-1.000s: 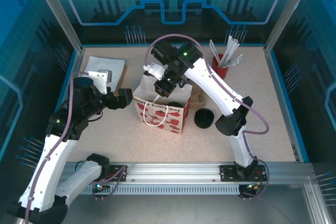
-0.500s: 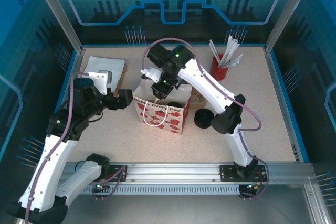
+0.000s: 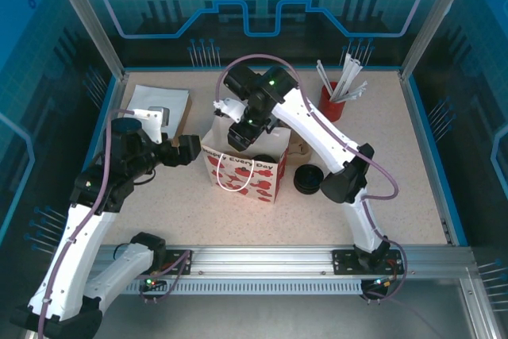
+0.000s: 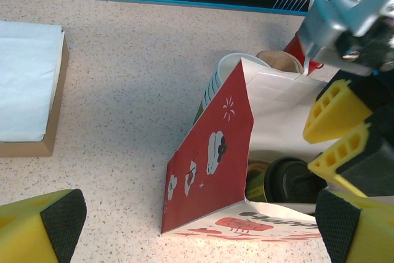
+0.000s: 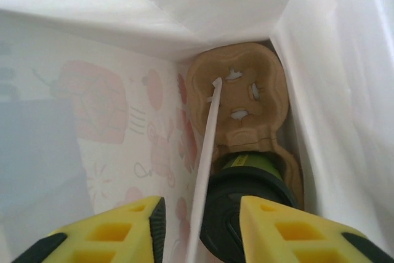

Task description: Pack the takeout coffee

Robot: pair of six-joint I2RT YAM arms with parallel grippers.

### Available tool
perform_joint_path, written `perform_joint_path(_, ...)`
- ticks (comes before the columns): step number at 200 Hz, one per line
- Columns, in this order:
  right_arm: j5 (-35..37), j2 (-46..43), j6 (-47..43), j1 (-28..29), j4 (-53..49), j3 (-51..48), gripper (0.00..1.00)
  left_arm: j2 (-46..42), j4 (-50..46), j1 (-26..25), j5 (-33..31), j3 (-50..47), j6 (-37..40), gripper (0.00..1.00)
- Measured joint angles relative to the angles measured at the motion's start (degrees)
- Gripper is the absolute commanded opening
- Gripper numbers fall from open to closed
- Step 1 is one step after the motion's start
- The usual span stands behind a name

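The takeout coffee [image 5: 246,180] sits lidded in the near pocket of a cardboard cup carrier [image 5: 237,90] at the bottom of the red-and-white paper bag [image 3: 246,171], which stands open near the middle of the table [image 3: 238,220]. The right gripper [image 5: 202,214] hangs inside the bag mouth with its jaws partly apart. A thin white stick [image 5: 208,127], probably a wrapped straw, runs up between them and seems to touch neither. The left gripper [image 3: 194,150] waits spread wide, just beside the bag's left wall, and holds nothing. The main risk, as I judge it, is the way out. The bag walls crowd both yellow fingers, so a slanted lift could snag the paper or the white handle, tipping the light bag with the cup inside, or could drag the stick out. A straight vertical rise looks safest. Room outside is mixed: a stack of black lids [image 3: 308,179] stands near the bag's right side and a stack of cups [image 4: 217,78] touches or nearly touches its far side. The near edge of the table is open.
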Motion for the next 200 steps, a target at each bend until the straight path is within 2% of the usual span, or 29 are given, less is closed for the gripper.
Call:
perform_joint_path(98, -0.2, -13.8, 3.1, -2.4, 2.3, -1.6, 0.62, 1.7, -1.6, 0.0, -0.6, 1.8, -2.4, 0.99)
perform_joint_path(133, 0.5, -22.3, 4.7, -3.8, 6.6, -9.6, 0.74, 1.6, -1.6, 0.0, -0.6, 1.9, -2.6, 0.99)
perform_joint_path(174, 3.5, -33.9, 6.5, -4.8, 14.5, -23.3, 0.86, 1.6, -1.6, 0.0, -0.9, 1.9, -2.6, 0.99)
perform_joint_path(200, 5.4, -41.4, 7.4, -6.3, 20.2, -32.0, 0.99, 2.2, -1.6, 0.0, -1.0, 2.3, -2.8, 0.99)
